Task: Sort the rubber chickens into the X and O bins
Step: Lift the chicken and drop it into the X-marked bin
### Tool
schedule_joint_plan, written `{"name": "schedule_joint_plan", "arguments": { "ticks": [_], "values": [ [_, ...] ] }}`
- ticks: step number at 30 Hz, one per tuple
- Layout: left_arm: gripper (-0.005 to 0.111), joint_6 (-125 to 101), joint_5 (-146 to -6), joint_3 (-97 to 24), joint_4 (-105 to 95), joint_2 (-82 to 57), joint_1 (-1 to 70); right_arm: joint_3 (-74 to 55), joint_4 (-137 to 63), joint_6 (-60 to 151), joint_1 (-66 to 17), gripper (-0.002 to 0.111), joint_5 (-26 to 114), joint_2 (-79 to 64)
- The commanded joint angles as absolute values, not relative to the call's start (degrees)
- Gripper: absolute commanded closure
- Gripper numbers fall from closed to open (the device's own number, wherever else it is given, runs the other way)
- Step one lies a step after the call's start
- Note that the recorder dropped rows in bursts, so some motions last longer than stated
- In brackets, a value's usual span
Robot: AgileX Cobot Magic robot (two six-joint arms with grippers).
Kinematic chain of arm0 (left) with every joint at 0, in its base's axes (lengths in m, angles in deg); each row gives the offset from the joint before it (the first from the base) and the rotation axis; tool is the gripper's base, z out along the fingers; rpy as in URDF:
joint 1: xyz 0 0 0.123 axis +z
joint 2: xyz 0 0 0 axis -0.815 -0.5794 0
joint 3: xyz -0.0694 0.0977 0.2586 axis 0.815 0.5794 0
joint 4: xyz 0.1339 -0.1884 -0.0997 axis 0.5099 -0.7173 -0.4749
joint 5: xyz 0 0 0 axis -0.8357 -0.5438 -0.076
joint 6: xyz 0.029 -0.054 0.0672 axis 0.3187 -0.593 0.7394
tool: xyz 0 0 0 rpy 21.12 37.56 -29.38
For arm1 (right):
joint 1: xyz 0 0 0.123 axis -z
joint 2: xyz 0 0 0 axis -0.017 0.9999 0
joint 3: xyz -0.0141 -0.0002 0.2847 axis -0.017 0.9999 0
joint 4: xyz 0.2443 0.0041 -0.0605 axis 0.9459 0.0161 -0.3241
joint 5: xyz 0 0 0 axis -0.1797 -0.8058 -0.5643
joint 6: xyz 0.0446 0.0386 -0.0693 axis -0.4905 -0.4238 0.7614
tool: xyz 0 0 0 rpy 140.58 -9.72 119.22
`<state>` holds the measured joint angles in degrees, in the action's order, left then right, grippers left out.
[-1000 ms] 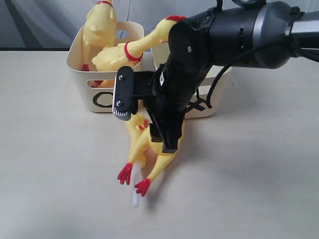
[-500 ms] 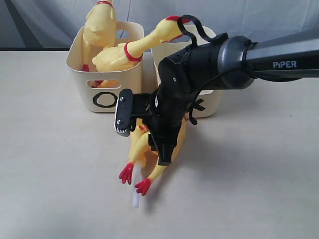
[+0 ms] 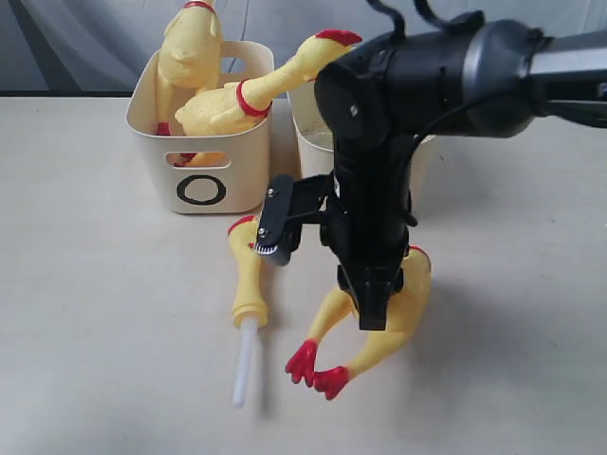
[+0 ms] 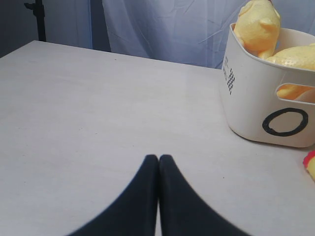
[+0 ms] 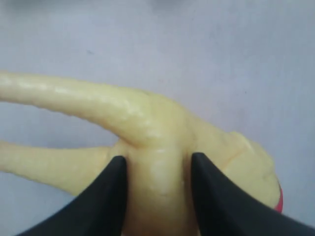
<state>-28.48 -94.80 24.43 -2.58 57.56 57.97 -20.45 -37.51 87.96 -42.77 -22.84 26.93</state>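
Yellow rubber fills the right wrist view. There the right gripper (image 5: 157,160) has its black fingers (image 5: 110,196) clamped on the body of the held chicken (image 5: 147,113), just where its two legs fork. In the exterior view this gripper points down at the table (image 3: 114,332) in front of the bins. The chicken's red feet (image 3: 318,368) reach toward the near edge, and I cannot tell whether they touch the table.

To the left of it a yellow neck (image 3: 248,280) with a red end lies flat on the table, with a small white stick (image 3: 244,365) at its near end. This neck is separate from the held chicken.

Behind stands the O bin (image 3: 199,161) with two more chickens in it. The upright chicken (image 3: 190,52) stands at the back. The leaning chicken (image 3: 223,109) stretches its head over the neighbouring cream bin (image 3: 308,142), whose mark the arm covers.

The left gripper (image 4: 158,160) hovers over bare table. Its fingers are pressed together with nothing between them, and the O bin stands off to one side.
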Motion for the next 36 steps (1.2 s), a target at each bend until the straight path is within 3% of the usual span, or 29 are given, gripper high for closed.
{"name": "schedule_joint_plan", "arguments": {
  "ticks": [1, 7, 16, 20, 22, 24, 27, 29, 32, 36],
  "values": [
    [0.107, -28.5, -94.3, 24.0, -2.5, 57.3, 57.9, -20.2, -37.2, 82.1, -42.5, 0.109, -25.8, 20.0],
    [0.107, -28.5, -94.3, 24.0, -2.5, 57.3, 57.9, -18.8, -44.2, 72.6, -42.4, 0.109, -25.8, 11.3],
    [0.107, -28.5, -94.3, 24.0, -2.5, 57.3, 57.9, -10.2, -70.7, 48.5, -39.5, 0.109, -23.5, -0.3],
    [0.107, -28.5, -94.3, 24.0, -2.5, 57.3, 57.9, -2.7, -74.8, 33.3, -26.1, 0.109, -2.4, -9.4],
    [0.107, -28.5, -94.3, 24.0, -2.5, 57.3, 57.9, 1.5, -68.8, 28.5, -18.7, 0.109, 17.2, -12.9],
    [0.107, -28.5, -94.3, 24.0, -2.5, 57.3, 57.9, 8.0, -54.2, 20.3, -10.8, 0.109, 46.9, -12.8],
    [0.107, -28.5, -94.3, 24.0, -2.5, 57.3, 57.9, 13.4, -45.0, 11.0, -9.0, 0.109, 69.7, -5.9],
    [0.107, -28.5, -94.3, 24.0, -2.5, 57.3, 57.9, 13.6, -47.9, -1.3, -9.0, 0.109, 78.2, 0.5],
    [0.107, -28.5, -94.3, 24.0, -2.5, 57.3, 57.9, 13.5, -52.2, -19.0, -9.0, 0.109, 101.8, 12.1],
    [0.107, -28.5, -94.3, 24.0, -2.5, 57.3, 57.9, 12.3, -52.9, -22.6, -9.0, 0.109, 106.9, 18.5]
  ]
}}
